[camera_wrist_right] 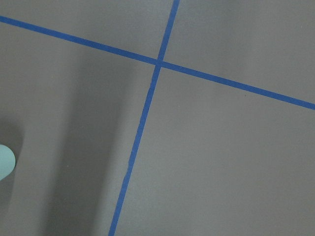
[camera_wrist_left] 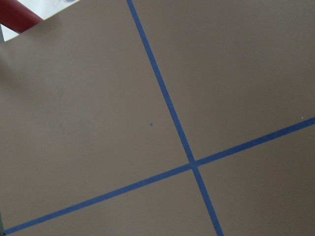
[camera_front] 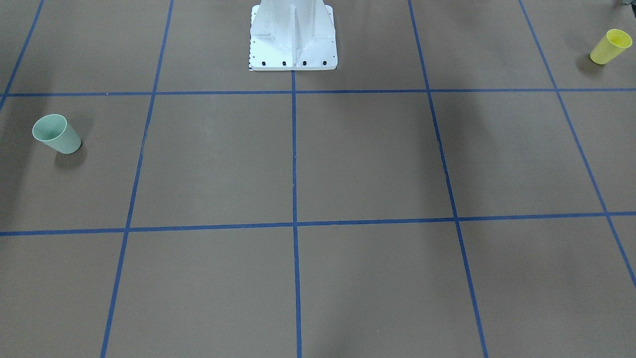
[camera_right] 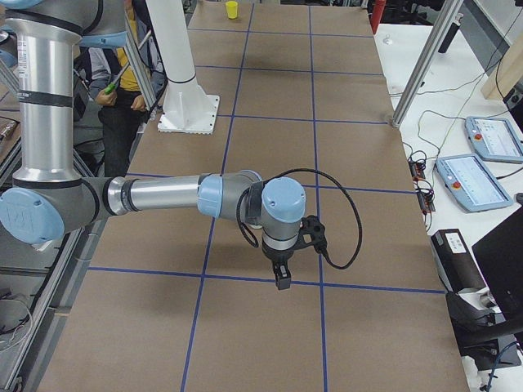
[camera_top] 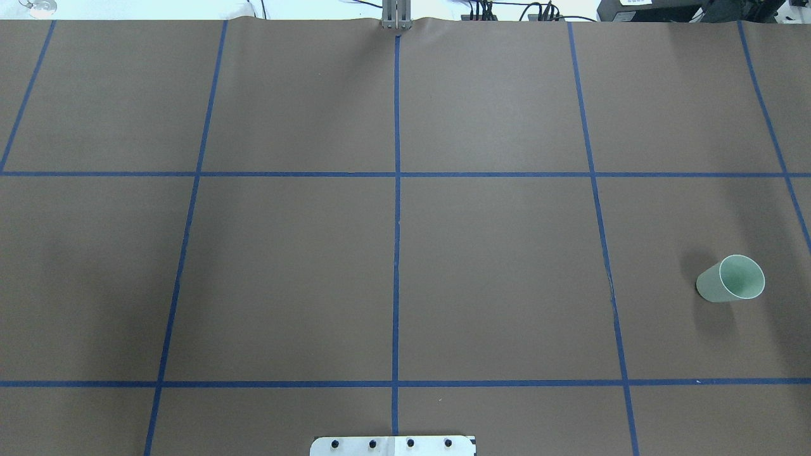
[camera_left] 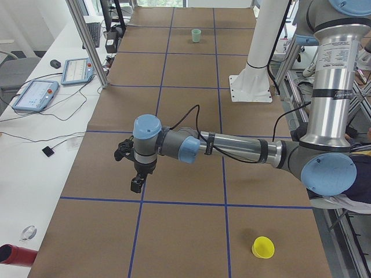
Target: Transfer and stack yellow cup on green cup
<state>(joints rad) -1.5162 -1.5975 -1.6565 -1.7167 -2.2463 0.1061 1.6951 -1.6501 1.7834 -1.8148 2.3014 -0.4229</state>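
The yellow cup stands upright near the table's corner on my left side; it also shows in the exterior left view and far off in the exterior right view. The green cup stands upright on my right side, also in the overhead view, with a sliver at the right wrist view's edge. My left gripper hangs above bare table, well away from the yellow cup. My right gripper hangs above bare table too. Both are open.
The brown table carries a grid of blue tape lines. The white robot base stands at the middle of the robot's edge. Tablets and cables lie on the white side bench. A person stands behind the robot.
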